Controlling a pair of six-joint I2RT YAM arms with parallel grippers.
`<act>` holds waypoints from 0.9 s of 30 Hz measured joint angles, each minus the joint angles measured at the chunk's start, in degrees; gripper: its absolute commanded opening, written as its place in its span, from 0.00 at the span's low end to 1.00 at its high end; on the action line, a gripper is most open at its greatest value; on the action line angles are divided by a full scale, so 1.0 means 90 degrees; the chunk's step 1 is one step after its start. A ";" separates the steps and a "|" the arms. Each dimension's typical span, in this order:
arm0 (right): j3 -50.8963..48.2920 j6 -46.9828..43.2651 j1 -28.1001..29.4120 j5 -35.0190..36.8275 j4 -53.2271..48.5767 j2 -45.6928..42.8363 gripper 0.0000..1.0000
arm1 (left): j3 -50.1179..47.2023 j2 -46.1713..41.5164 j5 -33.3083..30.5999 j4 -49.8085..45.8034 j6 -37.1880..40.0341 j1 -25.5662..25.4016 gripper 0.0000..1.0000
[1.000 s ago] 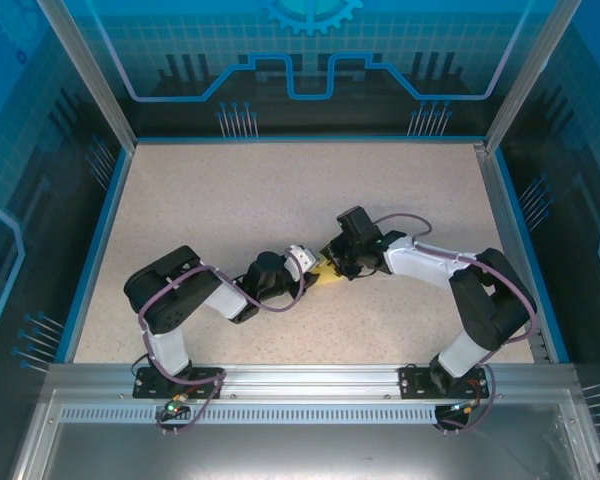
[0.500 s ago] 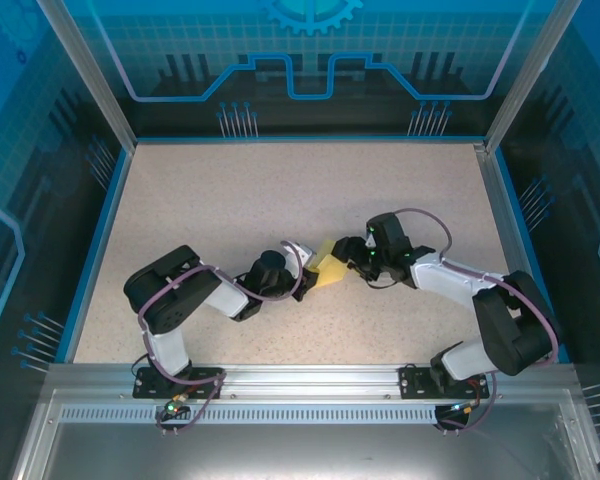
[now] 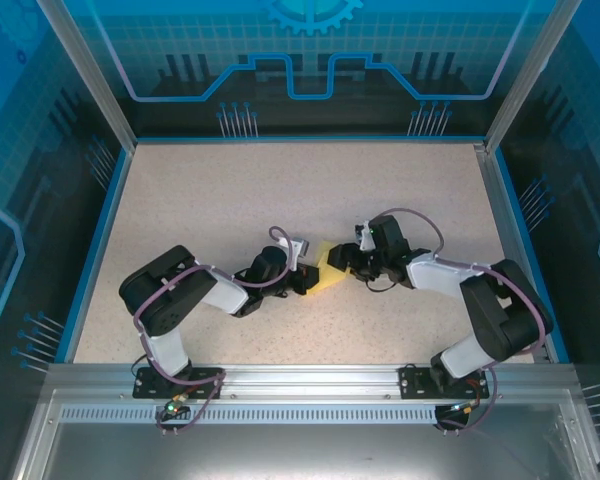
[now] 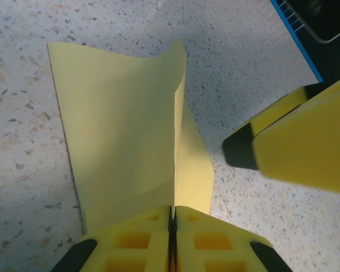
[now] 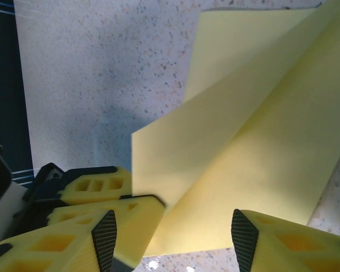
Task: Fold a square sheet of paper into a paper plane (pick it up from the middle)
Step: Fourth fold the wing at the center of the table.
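Paper [image 3: 330, 272] sits folded mid-frame on the tabletop [image 3: 230, 190] — my left tool [image 4: 173, 218] pinches its crease, my right tool [image 5: 175, 235] is spread. If I pull sideways, it may tear or slip.

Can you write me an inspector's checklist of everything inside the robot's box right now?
Surface: speckled beige table, flat.
Job's things: one pale yellow paper near the middle of the table, bent along a crease, not a plane yet.
Clutter: nothing seen.
Fingers: left fingers shut on the paper's edge; right fingers open, right beside the paper.
Cables: purple cables loop along both arms, none lying on the paper.
Surroundings: blue patterned walls around the table, metal rail at the near edge.
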 measured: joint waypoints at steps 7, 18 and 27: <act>0.0136 -0.0010 -0.0002 -0.0117 0.0104 0.0498 0.54 | 0.0000 0.0002 0.0000 0.0002 -0.0500 0.0000 0.12; 0.0491 0.0090 -0.0002 -0.0114 0.0119 0.0954 0.50 | -0.0002 0.0090 0.0000 0.0092 -0.0901 0.0005 0.12; 0.0510 0.0112 -0.0002 -0.0104 0.0044 0.1071 0.51 | 0.0000 0.0175 0.0022 0.0095 -0.1064 0.0005 0.15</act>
